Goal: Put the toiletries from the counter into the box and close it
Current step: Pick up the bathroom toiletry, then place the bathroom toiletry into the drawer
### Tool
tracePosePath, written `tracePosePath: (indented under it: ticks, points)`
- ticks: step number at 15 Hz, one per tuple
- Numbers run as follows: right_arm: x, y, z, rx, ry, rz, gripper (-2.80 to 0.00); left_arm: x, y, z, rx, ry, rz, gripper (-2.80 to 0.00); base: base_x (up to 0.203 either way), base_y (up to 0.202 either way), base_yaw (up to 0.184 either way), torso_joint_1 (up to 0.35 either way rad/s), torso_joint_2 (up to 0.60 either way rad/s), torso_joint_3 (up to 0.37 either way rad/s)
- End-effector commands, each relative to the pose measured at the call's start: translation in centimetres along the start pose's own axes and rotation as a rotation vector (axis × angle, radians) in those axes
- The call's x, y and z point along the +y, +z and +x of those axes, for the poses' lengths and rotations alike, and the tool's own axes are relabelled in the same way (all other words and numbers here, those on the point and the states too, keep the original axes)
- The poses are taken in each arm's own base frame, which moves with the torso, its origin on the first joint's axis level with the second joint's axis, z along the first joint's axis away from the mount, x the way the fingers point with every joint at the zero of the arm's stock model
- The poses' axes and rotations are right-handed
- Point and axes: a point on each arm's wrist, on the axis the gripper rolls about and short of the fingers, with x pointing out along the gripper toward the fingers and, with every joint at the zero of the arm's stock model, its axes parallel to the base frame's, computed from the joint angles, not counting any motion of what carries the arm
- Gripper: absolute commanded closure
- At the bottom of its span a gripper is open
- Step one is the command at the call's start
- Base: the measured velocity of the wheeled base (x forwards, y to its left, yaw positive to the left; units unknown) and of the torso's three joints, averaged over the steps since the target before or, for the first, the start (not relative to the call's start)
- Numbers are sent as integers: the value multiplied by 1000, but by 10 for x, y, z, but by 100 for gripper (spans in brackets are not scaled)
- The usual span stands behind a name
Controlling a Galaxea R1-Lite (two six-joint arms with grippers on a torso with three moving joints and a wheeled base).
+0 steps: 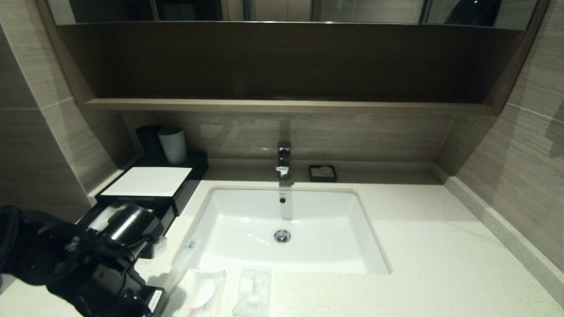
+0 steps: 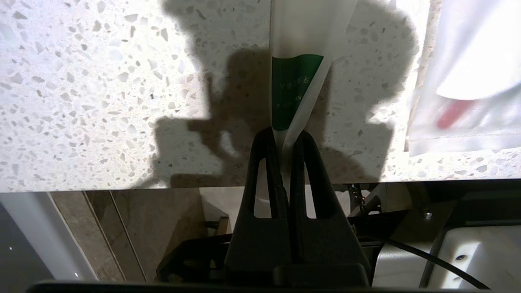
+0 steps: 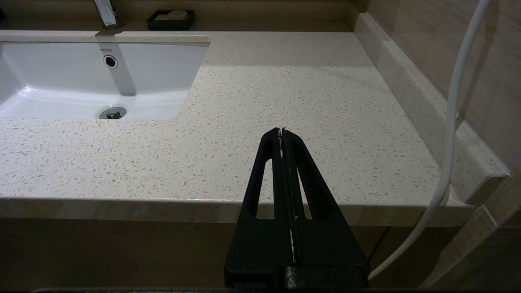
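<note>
Left gripper (image 2: 285,136) clamped on the long thin packet (image 2: 295,81) at the counter's (image 2: 101,101) front edge.

The clear, creased wrapper showed a green label; two flat packets (image 1: 200,288) lay just beside it on speckled stone, before the white sink (image 1: 282,229). The black box (image 1: 150,182), drawer pulled out, stood behind the arm. The right gripper (image 3: 281,132) hung pressed together, parked.

Counter (image 1: 440,246) brightly lit from above; shelf recess (image 1: 282,61) left dim. Hard shadow thrown on speckled stone around the long thin packet (image 2: 295,93). Glare washes out flat packet (image 2: 476,61). Head view bowed at edges.
</note>
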Motion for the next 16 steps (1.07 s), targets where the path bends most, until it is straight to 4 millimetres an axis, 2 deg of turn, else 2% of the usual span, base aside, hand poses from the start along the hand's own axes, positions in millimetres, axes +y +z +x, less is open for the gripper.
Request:
tracePosePath:
  ticks: [1,10,12,16]
  points:
    - [0,0,0,0,1,0,0,0,-1,-7,-33,4,-1,0,0,0,0,0,0,0]
    - [0,0,0,0,0,0,0,4,1,-48,-218,51,-43,0,0,0,0,0,0,0]
    - [0,0,0,0,0,0,0,9,7,-58,-225,60,-74,0,0,0,0,0,0,0]
    - [0,0,0,0,0,0,0,27,26,-90,-257,88,-150,0,0,0,0,0,0,0]
